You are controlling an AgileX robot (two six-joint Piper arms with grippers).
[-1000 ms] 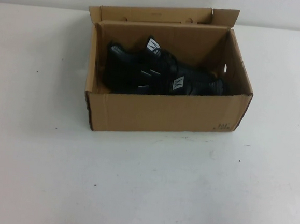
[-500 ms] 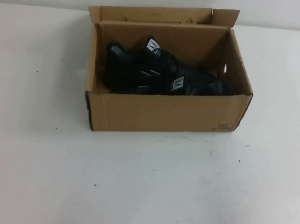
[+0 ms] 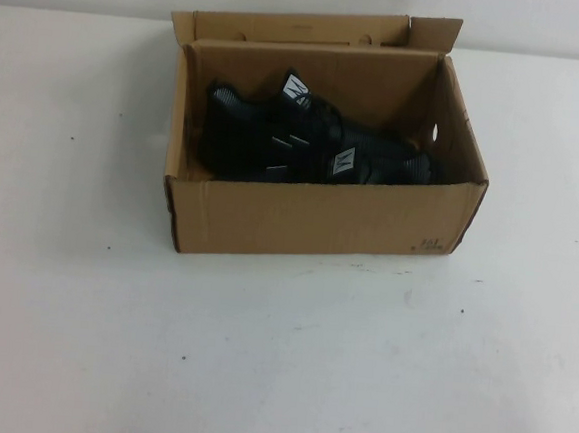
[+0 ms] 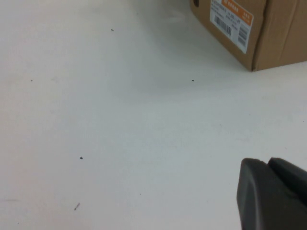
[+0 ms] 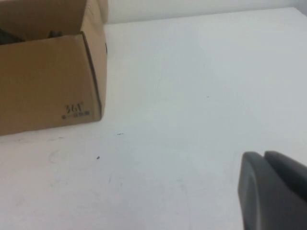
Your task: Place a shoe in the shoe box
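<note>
High view: the shoe box [image 3: 320, 214] sits toward the far middle of the white table [image 3: 278, 366], lid flap folded up and back behind it, mouth open to the camera. Inside lie two black sneakers, packed together. The shoe [image 3: 369, 163] nearer the front wall lies lengthwise, its white tongue tag showing; the second shoe [image 3: 257, 124] sits behind it toward the left wall, tilted, with its own tag up. Nothing of either shoe hangs over the rim. Judgement: the placing step looks finished, and the lid stands open simply because nothing asks for it to be shut.

No arm enters the high view. Both appear only in their own wrist cameras.

Left wrist view: the left gripper [image 4: 276, 194] shows as a dark block low over bare table, fingers pressed together, holding nothing. A corner of the box with a white and orange label [image 4: 230, 21] is well apart from it.

Right wrist view: the right gripper [image 5: 273, 191] looks the same, fingers closed on nothing, over bare table. The box corner with faint print [image 5: 74, 110] stands well away, and a sliver of dark shoe shows above the box wall.

Relation: both shoes rest in the box, well clear of either gripper, with open table between. Judgement: the arms are drawn back to the robot's side because there is no more to carry.
</note>
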